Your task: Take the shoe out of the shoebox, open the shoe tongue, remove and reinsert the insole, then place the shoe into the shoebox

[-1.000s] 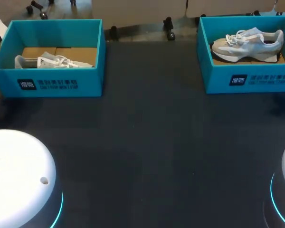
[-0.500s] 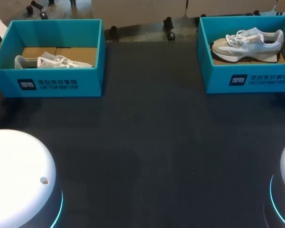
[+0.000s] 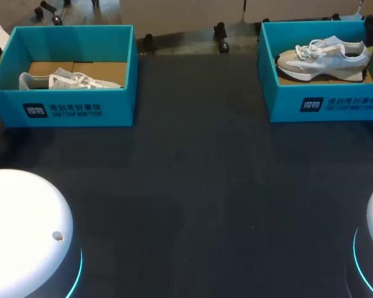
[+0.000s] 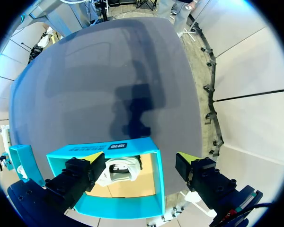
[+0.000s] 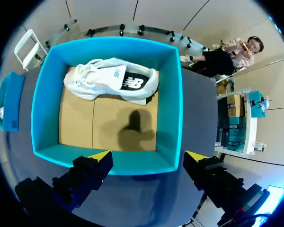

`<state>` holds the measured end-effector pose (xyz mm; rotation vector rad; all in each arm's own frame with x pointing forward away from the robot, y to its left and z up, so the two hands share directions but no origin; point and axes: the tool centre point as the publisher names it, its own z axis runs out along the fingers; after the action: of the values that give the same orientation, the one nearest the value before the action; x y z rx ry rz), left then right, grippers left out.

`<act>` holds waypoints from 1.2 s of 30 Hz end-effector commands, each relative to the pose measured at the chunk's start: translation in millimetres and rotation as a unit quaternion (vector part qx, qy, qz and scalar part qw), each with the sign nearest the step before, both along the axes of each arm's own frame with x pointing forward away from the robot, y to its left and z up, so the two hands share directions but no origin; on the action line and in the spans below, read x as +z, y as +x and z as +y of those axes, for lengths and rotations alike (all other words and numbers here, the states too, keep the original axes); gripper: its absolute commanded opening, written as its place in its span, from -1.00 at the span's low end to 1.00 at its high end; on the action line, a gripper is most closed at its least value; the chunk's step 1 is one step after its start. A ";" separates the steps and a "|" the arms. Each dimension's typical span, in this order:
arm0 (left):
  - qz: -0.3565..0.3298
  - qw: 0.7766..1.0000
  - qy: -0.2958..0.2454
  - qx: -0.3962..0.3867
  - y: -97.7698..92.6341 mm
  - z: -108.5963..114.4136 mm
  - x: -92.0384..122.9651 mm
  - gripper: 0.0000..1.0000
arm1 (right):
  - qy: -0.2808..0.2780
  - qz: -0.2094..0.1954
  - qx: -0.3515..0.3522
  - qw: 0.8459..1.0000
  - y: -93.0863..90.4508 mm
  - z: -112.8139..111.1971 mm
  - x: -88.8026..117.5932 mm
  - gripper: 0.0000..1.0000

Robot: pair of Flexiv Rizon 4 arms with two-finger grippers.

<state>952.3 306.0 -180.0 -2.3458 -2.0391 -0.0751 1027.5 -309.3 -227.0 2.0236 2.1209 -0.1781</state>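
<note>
Barely anything moved — just your right gripper (image 5: 147,160) slipping its dark edge off the right shoebox (image 3: 286,93) rim. Step one's pending: it hangs wide open, empty, above the shoe (image 5: 111,80) inside; left gripper (image 4: 138,158) is open too. Next, drop in and pinch it.

Left shoebox (image 3: 62,110) — teal, open-topped, brown cardboard floor, at the table's far left corner. The left shoe (image 3: 68,79) inside is pale grey-white with white laces, low against the near wall and partly hidden by it.

Right shoebox (image 3: 326,107) — same teal, far right corner. The right shoe (image 3: 326,56) is light grey and white with a tan toe, upright by the far wall, toe toward the table's middle.
</note>
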 end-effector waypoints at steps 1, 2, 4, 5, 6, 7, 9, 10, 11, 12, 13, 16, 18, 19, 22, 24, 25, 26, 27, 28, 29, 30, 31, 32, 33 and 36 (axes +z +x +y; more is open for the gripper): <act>-0.001 1.000 0.001 0.000 -1.2 0.1 0.4 1.00 | 0.000 0.034 -0.008 0.999 16.6 0.3 0.3 1.00; -0.001 1.000 0.001 0.000 -1.2 0.1 0.4 1.00 | 0.000 0.034 -0.008 0.999 16.6 0.3 0.3 1.00; -0.001 1.000 0.001 0.000 -1.2 0.1 0.4 1.00 | 0.000 0.034 -0.008 0.999 16.6 0.3 0.3 1.00; -0.001 1.000 0.001 0.000 -1.2 0.1 0.4 1.00 | 0.000 0.034 -0.008 0.999 16.6 0.3 0.3 1.00; -0.001 1.000 0.001 0.000 -1.2 0.1 0.4 1.00 | 0.000 0.034 -0.008 0.999 16.6 0.3 0.3 1.00; -0.001 1.000 0.001 0.000 -1.2 0.1 0.4 1.00 | 0.000 0.034 -0.008 0.999 16.6 0.3 0.3 1.00; -0.001 1.000 0.001 0.000 -1.2 0.1 0.4 1.00 | 0.000 0.034 -0.008 0.999 16.6 0.3 0.3 1.00; -0.001 1.000 0.001 0.000 -1.2 0.1 0.4 1.00 | 0.000 0.034 -0.008 0.999 16.6 0.3 0.3 1.00; -0.001 1.000 0.001 0.000 -1.2 0.1 0.4 1.00 | 0.000 0.034 -0.008 0.999 16.6 0.3 0.3 1.00; -0.001 1.000 0.001 0.000 -1.2 0.1 0.4 1.00 | -0.018 0.032 -0.015 0.999 20.4 -1.3 1.1 1.00; -0.001 1.000 0.001 0.000 -1.2 0.1 0.4 1.00 | -0.029 0.029 -0.022 0.999 24.0 -3.0 0.7 1.00; -0.001 1.000 0.001 0.000 -1.2 0.1 0.4 1.00 | -0.044 0.011 -0.035 0.998 35.1 -4.8 -1.7 1.00; -0.001 1.000 0.001 0.000 -1.2 0.1 0.4 1.00 | -0.049 0.004 -0.031 0.998 43.6 -3.3 -4.3 1.00; -0.001 1.000 0.001 0.000 -1.2 0.1 0.4 1.00 | -0.056 0.003 -0.030 0.998 47.5 -2.8 -6.1 1.00; -0.001 1.000 0.001 0.000 -1.2 0.1 0.4 1.00 | -0.059 0.001 -0.026 0.998 58.4 -4.1 -14.1 1.00; -0.001 1.000 0.001 0.000 -1.2 0.1 0.4 1.00 | -0.057 -0.003 -0.026 0.998 64.5 -7.0 -20.7 1.00; -0.001 1.000 0.001 0.000 -1.2 0.1 0.4 1.00 | -0.065 0.001 -0.028 0.997 67.3 -7.7 -23.6 1.00; -0.001 1.000 0.001 0.000 -1.2 0.1 0.4 1.00 | -0.069 -0.008 -0.028 0.997 69.8 -8.1 -25.5 1.00; -0.001 1.000 0.001 0.000 -1.2 0.1 0.4 1.00 | -0.063 -0.010 -0.030 0.998 72.9 -9.4 -28.6 1.00; -0.001 1.000 0.001 0.000 -1.2 0.1 0.4 1.00 | -0.057 -0.011 -0.029 0.998 75.4 -10.5 -31.2 1.00; -0.001 1.000 0.001 0.000 -1.2 0.1 0.4 1.00 | -0.058 -0.016 -0.025 0.998 78.0 -11.2 -33.1 1.00; -0.001 1.000 0.001 0.000 -1.2 0.1 0.4 1.00 | -0.059 -0.020 -0.025 0.998 80.3 -11.2 -34.3 1.00; -0.001 1.000 0.001 0.000 -1.2 0.1 0.4 1.00 | -0.058 -0.022 -0.024 0.998 83.3 -11.4 -35.6 1.00; -0.001 1.000 0.001 0.000 -1.2 0.1 0.4 1.00 | -0.057 -0.022 -0.026 0.998 86.1 -12.2 -37.3 1.00; -0.001 1.000 0.001 0.000 -1.2 0.1 0.4 1.00 | -0.057 -0.022 -0.026 0.998 88.5 -12.3 -38.0 1.00; -0.001 1.000 0.001 0.000 -1.2 0.1 0.4 1.00 | -0.065 -0.021 -0.029 0.997 96.2 -11.9 -40.1 1.00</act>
<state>952.2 306.0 -179.9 -2.3456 -2.0391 -0.0752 1112.3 -322.8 -263.3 1.9891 1.9726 -0.2428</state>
